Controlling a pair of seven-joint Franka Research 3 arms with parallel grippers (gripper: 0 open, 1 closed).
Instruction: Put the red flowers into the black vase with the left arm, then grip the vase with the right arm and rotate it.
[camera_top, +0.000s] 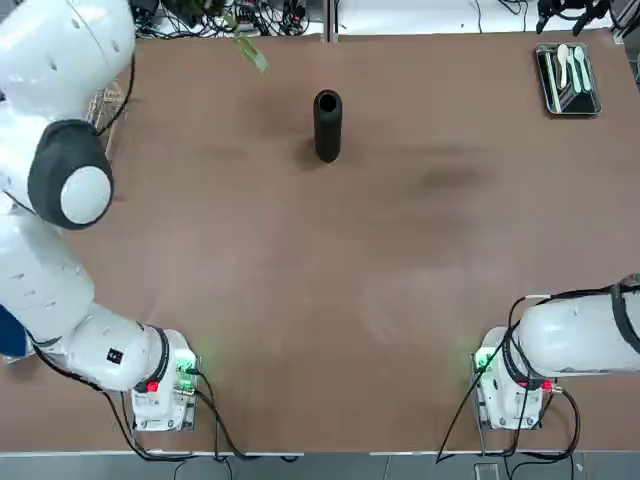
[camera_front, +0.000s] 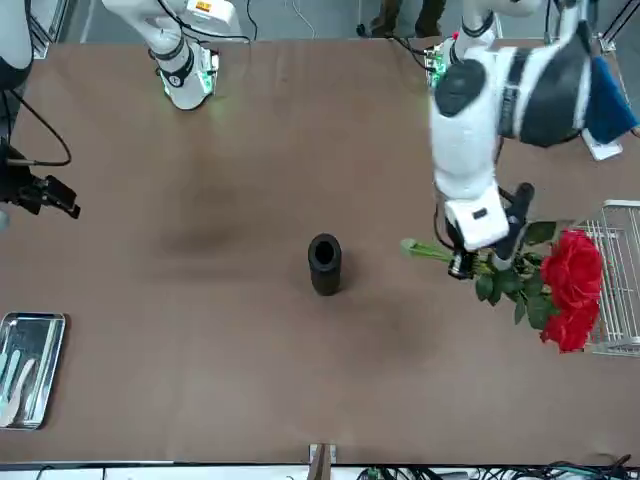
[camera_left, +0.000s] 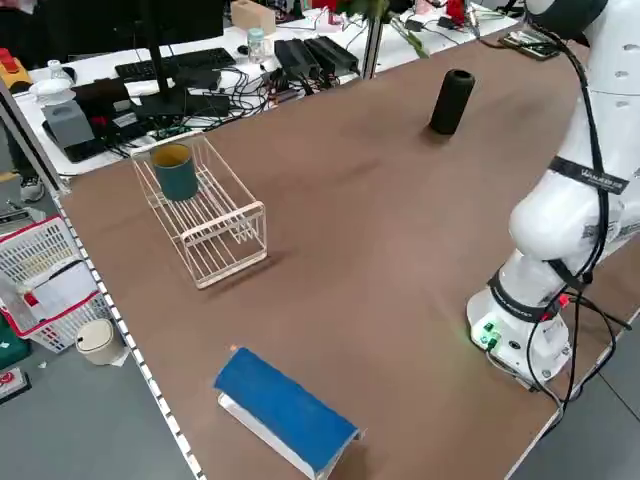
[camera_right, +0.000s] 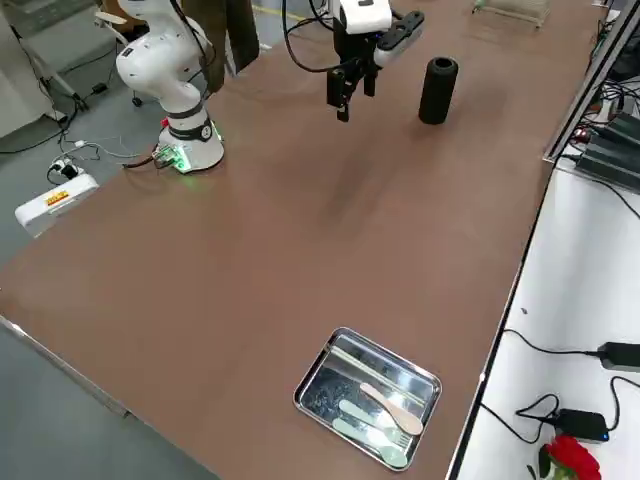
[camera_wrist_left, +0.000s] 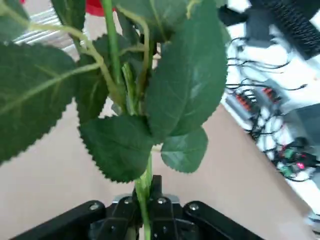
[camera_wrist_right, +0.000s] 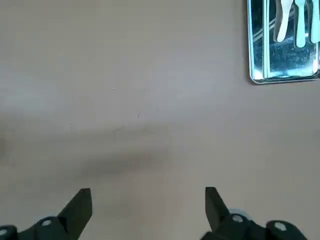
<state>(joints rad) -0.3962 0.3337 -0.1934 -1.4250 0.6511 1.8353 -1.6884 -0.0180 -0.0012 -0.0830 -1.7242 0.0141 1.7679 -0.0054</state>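
Left end effector (camera_front: 478, 262): clamped tight on the stems of the red flowers (camera_front: 570, 290), held clear of the worktop (camera_front: 200, 330) on the robot's left side. In the front view the bunch lies nearly level, not hanging: blooms point outward toward the wire rack (camera_front: 620, 280) at the worktop's left edge, while the cut stem ends (camera_front: 420, 248) poke out the other side, toward the middle. The left wrist view shows the stems pinched between the fingers (camera_wrist_left: 159, 205), leaves fanning beyond.

Black vase (camera_front: 324, 263): upright, mouth up, mid-worktop toward the far edge from the robot, well apart from the bunch and inboard of it. The stem ends already face the vase's side.

Judgement: long axis of the stems is roughly crosswise to the vase's axis, so the bunch needs tipping stems-down, then carrying over the mouth.

Right end effector (camera_wrist_right: 148, 210): spread wide, empty, parked above bare worktop on the right side, also well away from the vase.
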